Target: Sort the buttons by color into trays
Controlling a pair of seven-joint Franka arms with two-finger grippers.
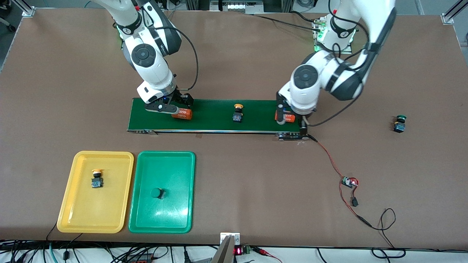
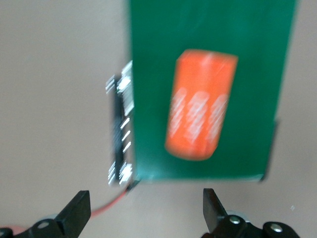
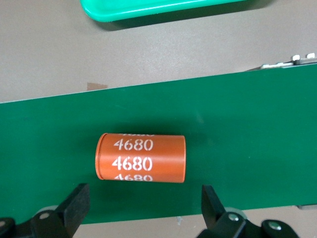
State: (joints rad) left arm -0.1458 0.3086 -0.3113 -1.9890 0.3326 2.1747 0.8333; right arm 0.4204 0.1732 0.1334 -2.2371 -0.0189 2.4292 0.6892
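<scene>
**Both arms bent over the conveyor belt, claws apart over orange cylinders**

Front view: The right arm bends down from its base to the conveyor belt [image 1: 219,115] at the right arm's end; the right gripper [image 1: 172,106] hangs over an orange cylinder [image 1: 182,114] lying there. The left arm folds down to the belt's other end, the left gripper [image 1: 290,122] mostly hidden under its own wrist, over a second orange cylinder [image 1: 289,117] that only partly shows. A yellow-capped button [image 1: 238,113] stands on the belt between the two cylinders. A green-capped button [image 1: 400,123] stands on the table toward the left arm's end, well apart from the belt. Near the table's front edge the yellow tray [image 1: 69,204] holds a yellow-capped button [image 1: 97,178], and the green tray [image 1: 146,215] just beside it holds a green-capped button [image 1: 158,193], lying tipped, its body hard to make out. A small circuit board [image 1: 349,181] sits on a red wire.

Left wrist view: The left gripper's fingers [image 2: 77,213] stand wide apart, holding nothing. The cylinder's white print is blurred and unreadable.

Right wrist view: The right gripper's fingers [image 3: 77,208] stand wide apart, empty. The cylinder reads "4680" in repeated rows; the top and bottom rows are cut off by its curve. A corner of the green tray shows.
</scene>
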